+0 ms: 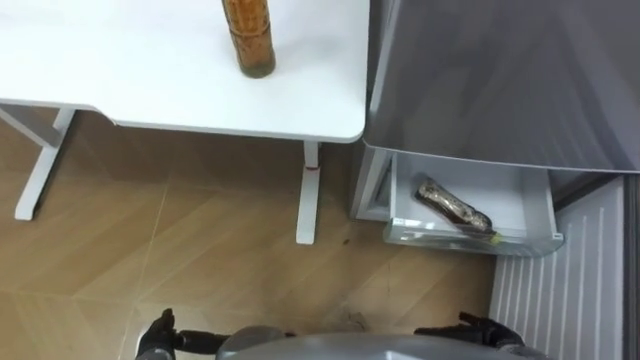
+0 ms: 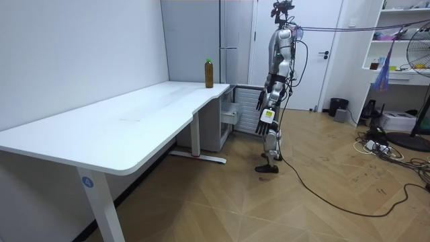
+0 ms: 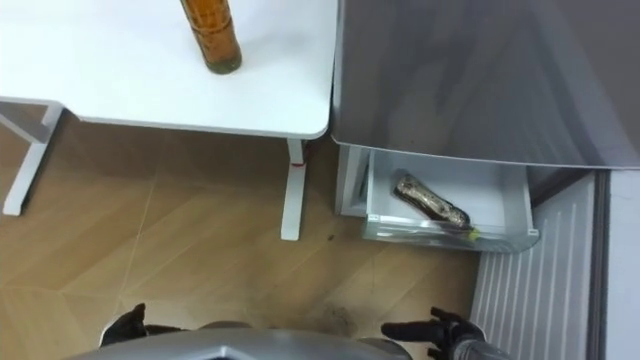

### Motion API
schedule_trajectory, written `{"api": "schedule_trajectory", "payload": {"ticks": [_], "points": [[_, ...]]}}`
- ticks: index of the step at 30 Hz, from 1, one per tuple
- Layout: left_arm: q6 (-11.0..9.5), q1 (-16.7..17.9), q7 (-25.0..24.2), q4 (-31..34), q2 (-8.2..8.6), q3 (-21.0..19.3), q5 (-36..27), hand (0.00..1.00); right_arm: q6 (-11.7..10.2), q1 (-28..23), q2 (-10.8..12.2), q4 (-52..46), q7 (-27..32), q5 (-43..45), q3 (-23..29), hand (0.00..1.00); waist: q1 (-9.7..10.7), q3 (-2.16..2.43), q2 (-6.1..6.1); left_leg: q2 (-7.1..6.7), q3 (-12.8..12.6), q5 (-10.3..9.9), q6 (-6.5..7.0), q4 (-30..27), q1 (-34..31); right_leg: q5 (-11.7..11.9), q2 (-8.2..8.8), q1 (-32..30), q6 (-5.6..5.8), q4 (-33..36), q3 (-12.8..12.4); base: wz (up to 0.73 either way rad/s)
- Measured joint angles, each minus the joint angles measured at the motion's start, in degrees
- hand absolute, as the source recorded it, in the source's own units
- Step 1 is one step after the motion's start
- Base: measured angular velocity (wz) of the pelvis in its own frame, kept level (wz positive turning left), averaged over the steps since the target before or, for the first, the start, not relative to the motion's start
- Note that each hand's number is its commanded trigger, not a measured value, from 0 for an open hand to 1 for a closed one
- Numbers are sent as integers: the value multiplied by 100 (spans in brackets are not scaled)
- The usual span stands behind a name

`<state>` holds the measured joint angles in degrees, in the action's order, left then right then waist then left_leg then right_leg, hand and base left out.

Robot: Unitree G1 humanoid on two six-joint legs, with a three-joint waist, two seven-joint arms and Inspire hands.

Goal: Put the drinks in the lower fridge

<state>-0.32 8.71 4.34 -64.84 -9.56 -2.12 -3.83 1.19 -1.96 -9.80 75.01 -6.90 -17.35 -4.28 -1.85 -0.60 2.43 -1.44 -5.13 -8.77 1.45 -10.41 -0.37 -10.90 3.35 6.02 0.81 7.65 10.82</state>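
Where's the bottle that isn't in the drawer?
The brown bottle stands upright on the white table, near its right edge beside the fridge, up-left of the open lower drawer in the eye views.

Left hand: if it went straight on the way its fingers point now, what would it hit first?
Probably the wooden floor. The left hand hangs open at the robot's side, fingers pointing down in the room view, with bare floor under it; the desk stands ahead, off that line.
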Motion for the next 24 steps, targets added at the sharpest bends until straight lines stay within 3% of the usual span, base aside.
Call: {"api": "schedule_trajectory", "payload": {"ticks": [7,14,24], "points": [[3,-50,-6,-2,46,10,109,0,-93,18,26,9,51,196,-21,0,15,-11,-49,-8,-29,-7,7,1,22,0,-10,-5,1,3,-136,-4],[43,-66,-21,-10,113,15,115,0,-109,13,27,10,45,194,-73,0,38,8,-98,-11,-51,-16,12,16,38,-3,-17,-6,5,0,-233,0],[128,-65,-90,2,73,13,210,0,-51,27,61,0,46,195,-60,0,194,11,-69,-25,-93,-33,37,11,52,-14,-6,39,23,8,-294,0]]}}
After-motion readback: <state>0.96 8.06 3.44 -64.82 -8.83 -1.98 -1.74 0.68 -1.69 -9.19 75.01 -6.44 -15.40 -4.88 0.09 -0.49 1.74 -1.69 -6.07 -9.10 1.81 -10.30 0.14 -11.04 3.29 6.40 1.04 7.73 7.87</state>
